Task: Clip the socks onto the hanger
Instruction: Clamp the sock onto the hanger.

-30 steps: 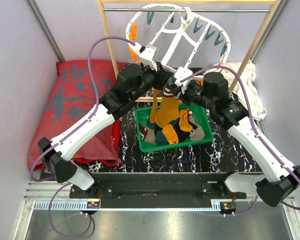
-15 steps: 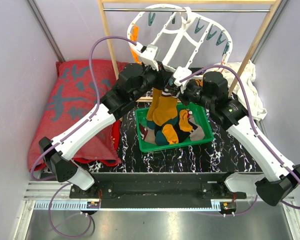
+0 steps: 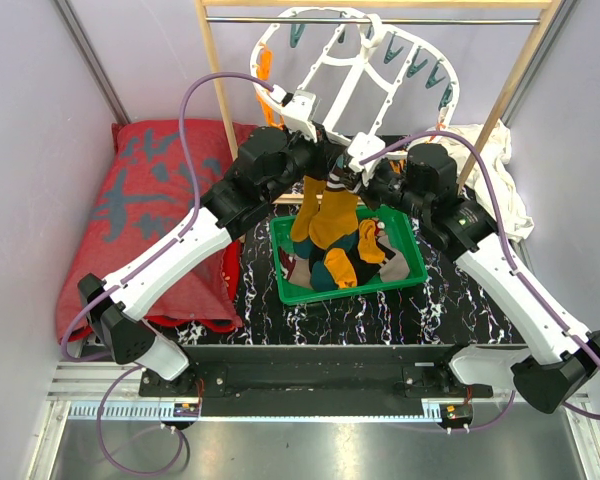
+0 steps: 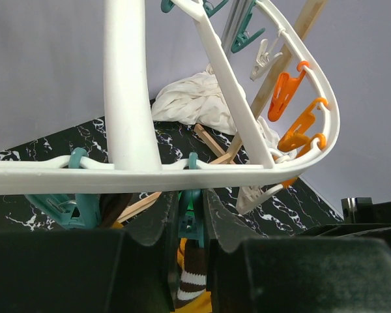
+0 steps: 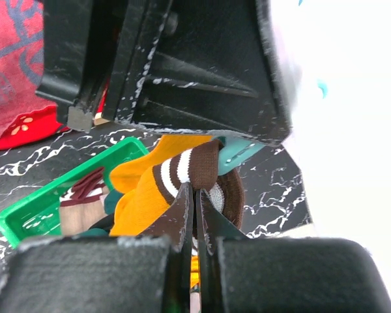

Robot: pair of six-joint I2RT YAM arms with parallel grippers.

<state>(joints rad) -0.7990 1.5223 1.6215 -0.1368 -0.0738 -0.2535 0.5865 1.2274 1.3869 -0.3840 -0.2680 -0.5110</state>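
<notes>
- Under the near rim of the hanger [image 3: 355, 70], two mustard socks hang by their striped cuffs, toes dangling over the tray.
- Right gripper [image 5: 195, 202] is pinched tight on one cuff.
- Left gripper [image 4: 190, 215] squeezes one teal peg [image 4: 193, 161] on the rim, directly above the cuff.
- The single hanger tilts from the rail of the wooden rack [image 3: 215, 90]. The left wrist view shows three orange pegs [image 4: 283, 98] on its far curve; the teal ones are plain to see too.
- One green tray [image 3: 350, 293] on the table [image 3: 460, 310] holds a heap: another mustard sock [image 3: 372, 245], a teal sock [image 3: 321, 280] and a maroon-striped sock [image 3: 292, 265]. The overlap hides any others.
- One red cushion [image 3: 150, 210] lies left of the tray, and one white cloth [image 3: 498, 165] lies to the right.
</notes>
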